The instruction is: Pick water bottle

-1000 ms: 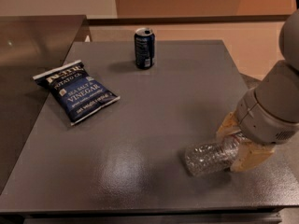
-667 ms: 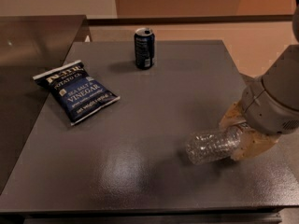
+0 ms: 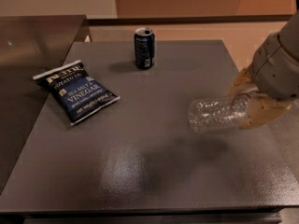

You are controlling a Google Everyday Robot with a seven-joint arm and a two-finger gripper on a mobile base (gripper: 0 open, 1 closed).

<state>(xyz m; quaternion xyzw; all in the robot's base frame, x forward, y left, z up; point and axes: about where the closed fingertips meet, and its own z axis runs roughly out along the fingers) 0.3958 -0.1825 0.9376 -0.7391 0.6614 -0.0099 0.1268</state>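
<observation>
The water bottle is a clear ribbed plastic bottle. It lies on its side in the air, its base pointing left, above the right part of the grey table. Its neck and cap are hidden between the fingers. My gripper is at the right edge of the view, its tan fingers shut on the bottle's neck end. The bottle's soft shadow falls on the table below it.
A dark blue soda can stands upright at the back middle of the table. A dark blue salt and vinegar chip bag lies flat at the left. A steel counter adjoins the table's left side.
My gripper has risen with the water bottle in it. The bottle has left the table surface and now hangs above it, higher and a little to the right.
</observation>
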